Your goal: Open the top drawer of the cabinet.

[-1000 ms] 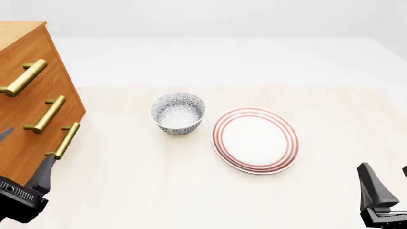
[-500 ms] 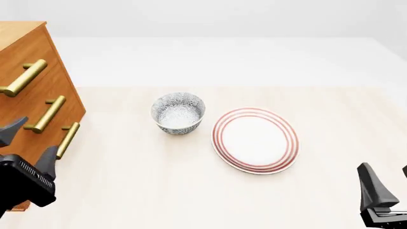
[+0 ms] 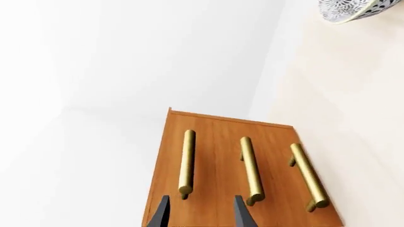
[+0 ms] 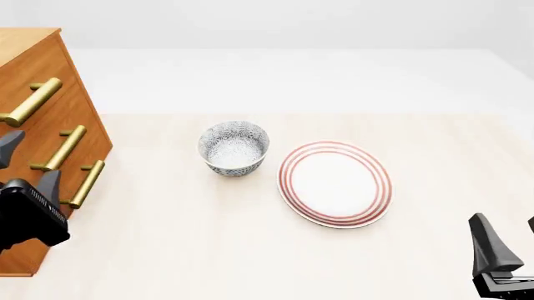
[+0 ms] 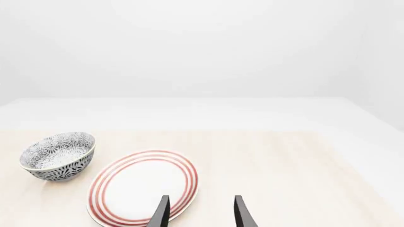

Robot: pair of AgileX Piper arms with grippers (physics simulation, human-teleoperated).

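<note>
The cabinet (image 4: 25, 40) stands at the table's left edge, an orange-brown chest with three brass bar handles. Its top drawer (image 4: 46, 62) carries the highest handle (image 4: 29, 102) and its front lies level with the fronts below. My left gripper (image 4: 29, 164) hovers open in front of the drawer fronts, touching nothing. In the left wrist view the top drawer's handle (image 3: 186, 163) lines up between my open fingertips (image 3: 161, 213), still some way ahead of them. My right gripper (image 4: 509, 240) rests open and holding nothing at the near right corner.
A patterned blue-white bowl (image 4: 234, 147) sits mid-table with a red-rimmed white plate (image 4: 334, 183) to its right. Both also show in the right wrist view, bowl (image 5: 57, 156) and plate (image 5: 144, 187). The middle handle (image 4: 59, 150) and lowest handle (image 4: 84, 184) lie beside the left gripper.
My left gripper has risen from the bottom left corner up along the cabinet's front, staying open. The right arm has not moved.
</note>
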